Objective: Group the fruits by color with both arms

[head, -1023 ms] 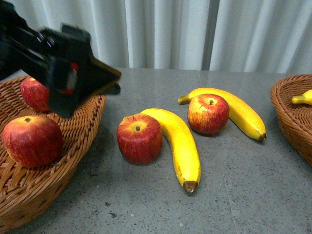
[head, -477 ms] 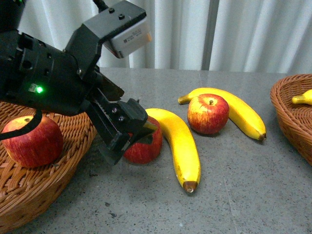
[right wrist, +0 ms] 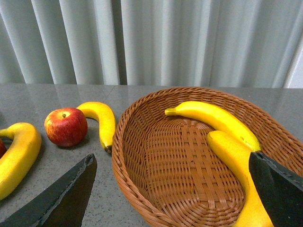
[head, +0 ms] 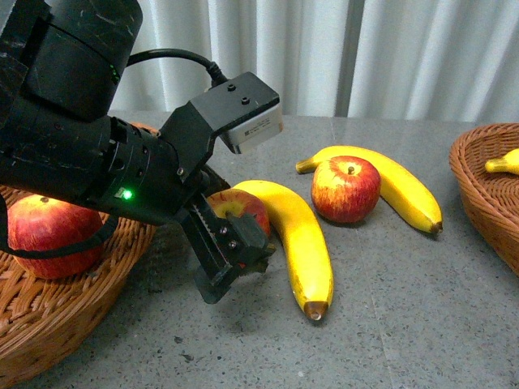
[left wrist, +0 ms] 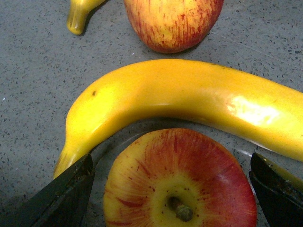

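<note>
Left gripper spread, jaws either side of near apple, not visibly clamped, on worktop. Near banana curved just beside that apple. Far apple resting against far banana beyond. Left basket holding basket apple, partly hidden by arm. Right gripper spread above right basket, with bananas lying inside.

The left arm slants downward, left hand spread wide; the right hand (seen only from its wrist) gapes too.
</note>
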`<control>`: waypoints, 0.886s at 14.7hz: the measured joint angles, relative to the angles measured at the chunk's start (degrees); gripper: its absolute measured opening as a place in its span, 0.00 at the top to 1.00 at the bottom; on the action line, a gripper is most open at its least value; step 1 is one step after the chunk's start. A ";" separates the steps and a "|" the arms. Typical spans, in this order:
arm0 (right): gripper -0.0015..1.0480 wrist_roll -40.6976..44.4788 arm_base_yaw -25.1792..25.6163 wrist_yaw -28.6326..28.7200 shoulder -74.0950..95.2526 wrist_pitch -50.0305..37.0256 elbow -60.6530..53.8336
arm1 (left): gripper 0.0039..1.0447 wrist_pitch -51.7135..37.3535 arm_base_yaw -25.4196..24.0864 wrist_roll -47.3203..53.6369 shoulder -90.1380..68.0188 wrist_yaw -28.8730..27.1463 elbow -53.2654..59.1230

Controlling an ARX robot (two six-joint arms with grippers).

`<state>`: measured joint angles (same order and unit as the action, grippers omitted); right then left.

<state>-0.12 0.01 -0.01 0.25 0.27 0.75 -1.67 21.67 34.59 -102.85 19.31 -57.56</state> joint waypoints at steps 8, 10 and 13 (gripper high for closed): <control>0.06 0.00 0.00 0.00 0.00 0.02 0.00 | 0.35 -4.63 1.22 -2.21 8.52 -7.06 -0.09; 0.06 -0.02 0.00 0.00 0.00 0.00 0.00 | 0.35 -8.09 -1.40 -8.85 12.81 -13.38 -1.75; 0.06 0.00 0.00 0.00 0.00 0.02 0.00 | 0.35 -11.63 -7.85 -22.43 14.10 -27.95 0.48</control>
<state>-0.12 0.01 -0.01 0.25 0.30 0.75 -13.30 13.82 12.16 -88.75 -8.64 -57.08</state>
